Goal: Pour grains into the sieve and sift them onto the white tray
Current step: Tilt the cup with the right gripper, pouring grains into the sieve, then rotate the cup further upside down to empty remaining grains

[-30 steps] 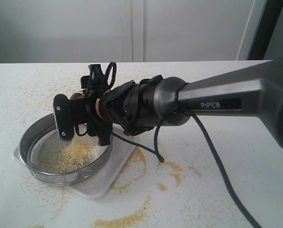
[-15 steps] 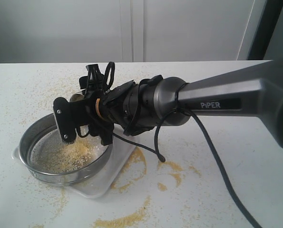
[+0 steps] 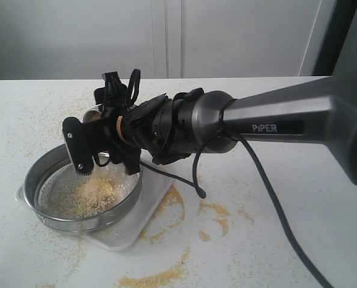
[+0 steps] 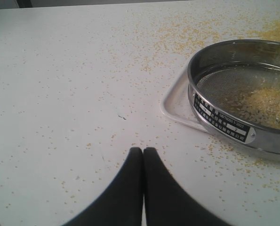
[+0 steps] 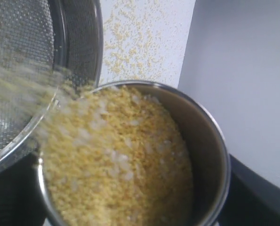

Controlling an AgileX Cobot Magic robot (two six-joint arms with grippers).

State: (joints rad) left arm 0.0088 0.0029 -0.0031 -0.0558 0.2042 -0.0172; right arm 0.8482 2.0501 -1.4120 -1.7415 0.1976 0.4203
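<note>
Right gripper (image 3: 106, 157): jaws spread wide around the steel cup (image 5: 210, 141) and holding it, tipped hard toward the sieve (image 3: 76, 225). Left gripper (image 4: 143, 155): fingers pressed together, empty, above the bare tabletop (image 4: 60, 94).

Sieve sits flat on the white tray (image 3: 121, 237), on the left half of the tabletop and closer to its camera-side edge than its wall-side edge. Ring overhangs the tray on the left; tray pokes out at the front-right corner.

Key relation: the cup lip is above the sieve's wall-side, right part of the rim, just inside the ring. Mesh lies below the lip and runs away from it toward the tabletop's left, camera-side area. Grains (image 5: 116, 179) are coming off the lip as a blurred stream and landing in a yellow pile (image 3: 97, 192) right of mesh centre. The cup looks well loaded, so I judge the pour is partway done.

Margin is thin on the rim side. If I tilt further, the lip should travel inward over the mesh, not back across the rim. Loose grain is already scattered on the tabletop around the tray.

For the sift, my left gripper is beside the tray's left side, clear of it, with a straight line to the ring wall. The right is busy with the cup.
</note>
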